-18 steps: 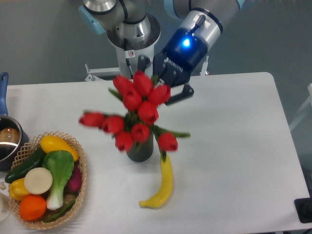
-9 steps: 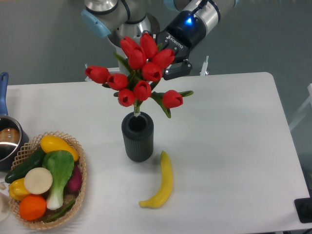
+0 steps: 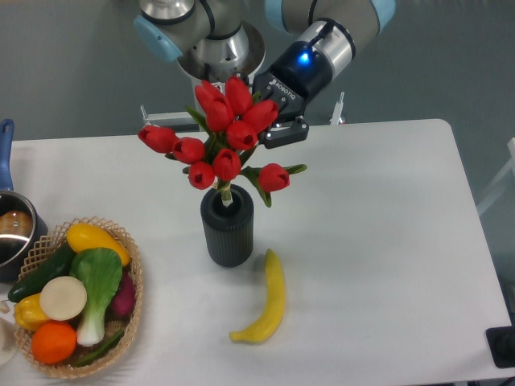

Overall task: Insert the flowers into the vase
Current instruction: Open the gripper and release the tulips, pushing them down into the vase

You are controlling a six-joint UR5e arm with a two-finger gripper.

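Since half a second earlier, the flowers (image 3: pixel 225 137), a bunch of red tulips with closed buds and green leaves, have dropped a little lower, so that the stem ends now sit right at the round mouth of the vase (image 3: pixel 228 225), where before they hung just above it. The vase, a dark ribbed cylinder, stands upright near the middle of the white table (image 3: pixel 386 241). The bunch leans slightly, its buds spreading up and to the left while the stems point down into the opening. Behind the top of the bunch, the gripper (image 3: pixel 278 121) grips the flowers from the back right; its fingers are largely hidden by the buds, so how wide they stand cannot be told, though the bunch hanging in the air suggests it has hold of the stems. To do this step well, the arm would likely need to lower straight down, keeping the stems centred over the mouth so none catches on the rim and tips the vase, and let go only once the stems are deep inside. A yellow banana (image 3: pixel 269 301) lies just in front of the vase, to its right. Farther left sits a wicker basket (image 3: pixel 133 314) of vegetables and fruit, and a steel pot (image 3: pixel 12 233) at the table's left edge.
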